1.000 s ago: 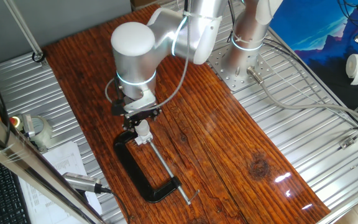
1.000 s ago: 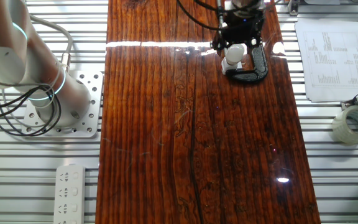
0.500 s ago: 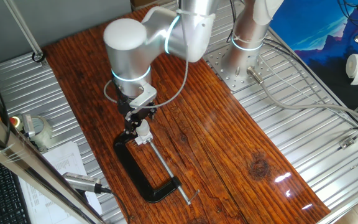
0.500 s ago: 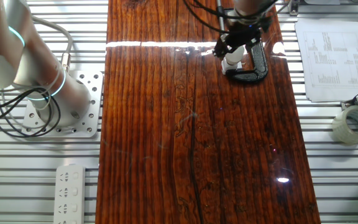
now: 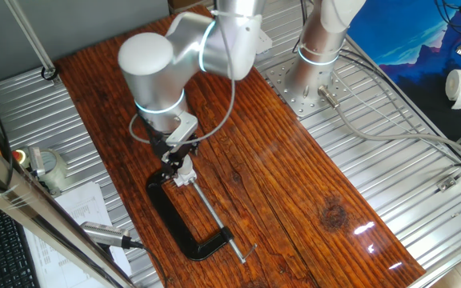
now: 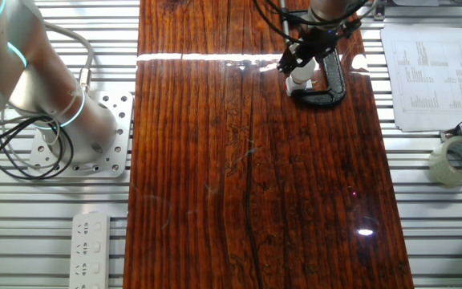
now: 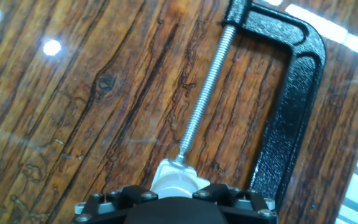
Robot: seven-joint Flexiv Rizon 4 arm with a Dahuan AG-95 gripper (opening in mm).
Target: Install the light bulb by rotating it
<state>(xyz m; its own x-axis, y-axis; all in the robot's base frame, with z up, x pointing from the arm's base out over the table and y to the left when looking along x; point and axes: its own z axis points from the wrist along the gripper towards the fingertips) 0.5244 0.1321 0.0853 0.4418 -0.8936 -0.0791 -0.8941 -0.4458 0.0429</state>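
**Gripper down on the bulb at the clamp's jaw**

One fixed view: the silver arm point(image 5: 166, 72) bends down over the dark wooden table point(image 5: 294, 184) and sets its gripper point(image 5: 179, 160) on the far end of the black C-clamp point(image 5: 174, 216). Just below the black fingers shows a small white piece, the light bulb point(image 5: 184, 170), with the white socket block point(image 5: 182, 181) under it, held at the clamp's far jaw. The clamp's threaded screw point(image 5: 214, 216) runs from there toward the near right. A roll of tape point(image 5: 48, 164) and a printed sheet point(image 5: 78, 204) lie to the left, off the wood.

The other fixed view: here the gripper point(image 6: 305, 60) is at the far right of the table point(image 6: 247, 177), fingers set on either side of the pale bulb point(image 6: 299, 71), which stands at the left end of the C-clamp point(image 6: 327, 84). A white power strip point(image 6: 91, 249) lies near left on the metal slats.

Hand view: the black finger mount fills the bottom edge; the fingertips themselves are hidden, so whether they press the bulb cannot be told from here. The white socket block point(image 7: 176, 180) peeks out just beyond, touching the end of the screw point(image 7: 205, 87). The C-clamp's frame point(image 7: 294, 93) curves along the right.
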